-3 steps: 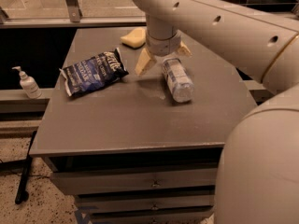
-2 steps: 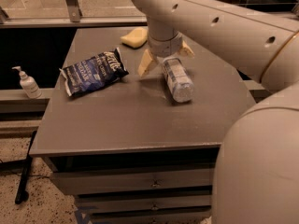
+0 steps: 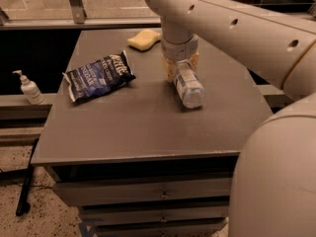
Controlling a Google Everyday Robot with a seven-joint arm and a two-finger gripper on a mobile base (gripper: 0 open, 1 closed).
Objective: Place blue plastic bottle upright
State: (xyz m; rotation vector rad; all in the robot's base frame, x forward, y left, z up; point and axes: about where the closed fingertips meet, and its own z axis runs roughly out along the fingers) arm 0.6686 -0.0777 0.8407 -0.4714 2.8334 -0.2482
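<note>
The blue plastic bottle [image 3: 189,87] lies on its side on the grey table [image 3: 138,127], right of the middle, with its base pointing toward the front. Its cap end is hidden under my gripper [image 3: 180,67]. The gripper comes straight down from the arm above. Its yellowish fingers [image 3: 169,69] are closing around the bottle's upper part, but it is not yet shut on the bottle. The bottle still rests on the table top.
A dark blue snack bag [image 3: 98,76] lies left of the bottle. A yellow sponge [image 3: 143,38] lies at the back of the table. A small white pump dispenser [image 3: 28,88] stands on a ledge to the left. My arm's large body fills the right side.
The fingers stood wide apart on both sides of the bottle's top end; now they are half closed and still closing in on it. The bottle has not moved.
</note>
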